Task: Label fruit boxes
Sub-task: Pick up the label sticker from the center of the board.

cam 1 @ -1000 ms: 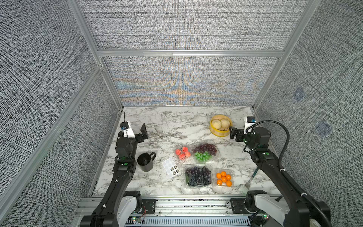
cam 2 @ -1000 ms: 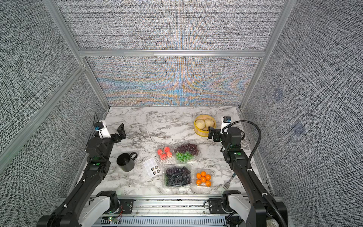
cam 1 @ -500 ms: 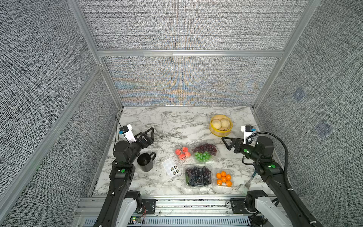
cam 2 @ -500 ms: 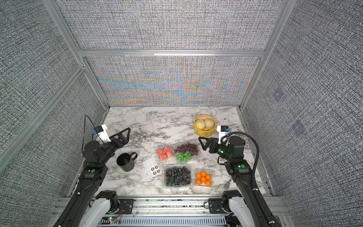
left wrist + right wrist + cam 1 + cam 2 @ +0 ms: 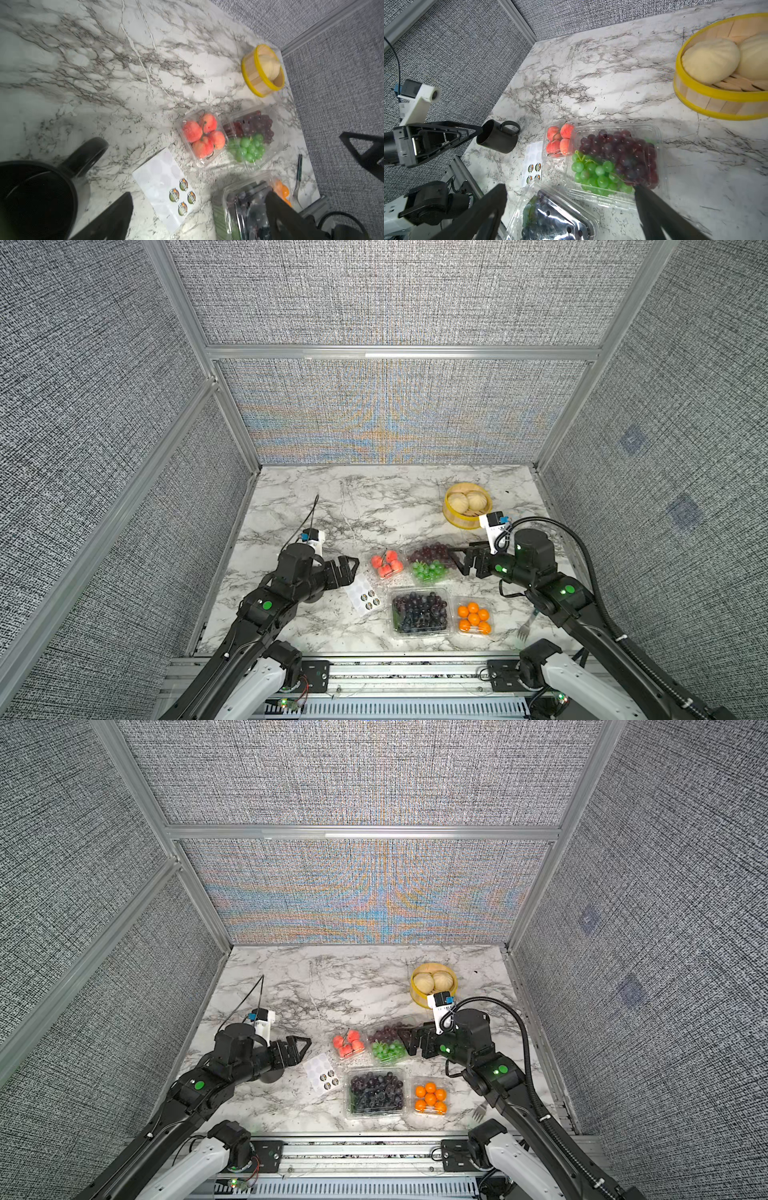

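Four clear fruit boxes sit at the table's front middle: red fruit (image 5: 386, 565), purple and green grapes (image 5: 430, 563), dark grapes (image 5: 419, 612) and small oranges (image 5: 473, 617). A white sticker sheet (image 5: 362, 593) lies left of them. My left gripper (image 5: 352, 570) hangs open just left of the red fruit box, above the sheet's far end, holding nothing. In the left wrist view the left gripper (image 5: 198, 194) frames the sheet (image 5: 166, 187). My right gripper (image 5: 456, 562) is open and empty at the right edge of the mixed grape box (image 5: 614, 158).
A yellow bamboo steamer (image 5: 466, 505) with pale buns stands at the back right. A black mug (image 5: 497, 137) sits under my left arm, left of the sheet. A fork (image 5: 527, 624) lies near the front right edge. Grey walls close in three sides.
Both arms have swung inward from the table's sides toward the fruit boxes. The left arm now covers the mug in the top views. Both grippers stayed open.
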